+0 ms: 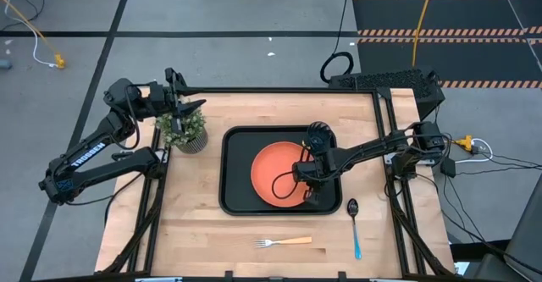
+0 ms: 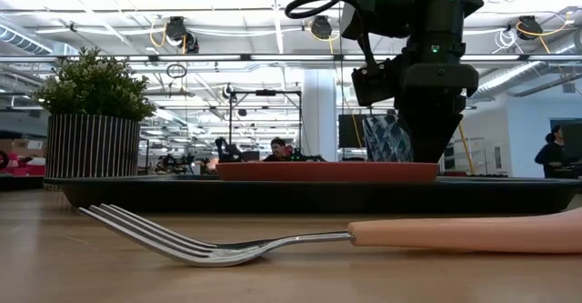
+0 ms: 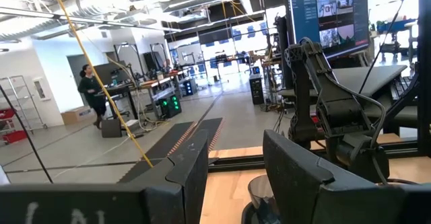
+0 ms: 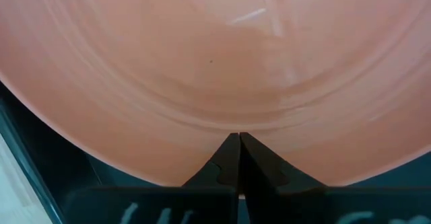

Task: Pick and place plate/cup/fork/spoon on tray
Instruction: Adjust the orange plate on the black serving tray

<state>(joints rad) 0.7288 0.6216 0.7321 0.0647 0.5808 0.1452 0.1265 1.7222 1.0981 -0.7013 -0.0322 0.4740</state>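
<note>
The orange plate [image 1: 275, 174] lies flat in the black tray [image 1: 235, 199]. It also shows in the low view [image 2: 318, 170] and fills the right wrist view [image 4: 202, 62]. My right gripper [image 1: 306, 186] is shut and points down at the plate's near right part. A small dark cup [image 1: 318, 133] stands in the tray's far right corner. The fork [image 1: 283, 242] and the blue-handled spoon [image 1: 355, 227] lie on the table near its front edge. My left gripper [image 3: 236, 177] is open and empty by the plant at the far left. My right gripper comes from above with shut fingertips [image 4: 229, 150] at the plate's upper face, just inside its rim [image 4: 168, 163]. I cannot tell whether they touch it. The plate lies flat in the tray.
A potted green plant [image 1: 185, 129] stands left of the tray, right under my left arm. The fork lies close in front of the low camera [image 2: 273, 242]. Bare wood lies between the tray and the fork. People show in the room behind the table.
</note>
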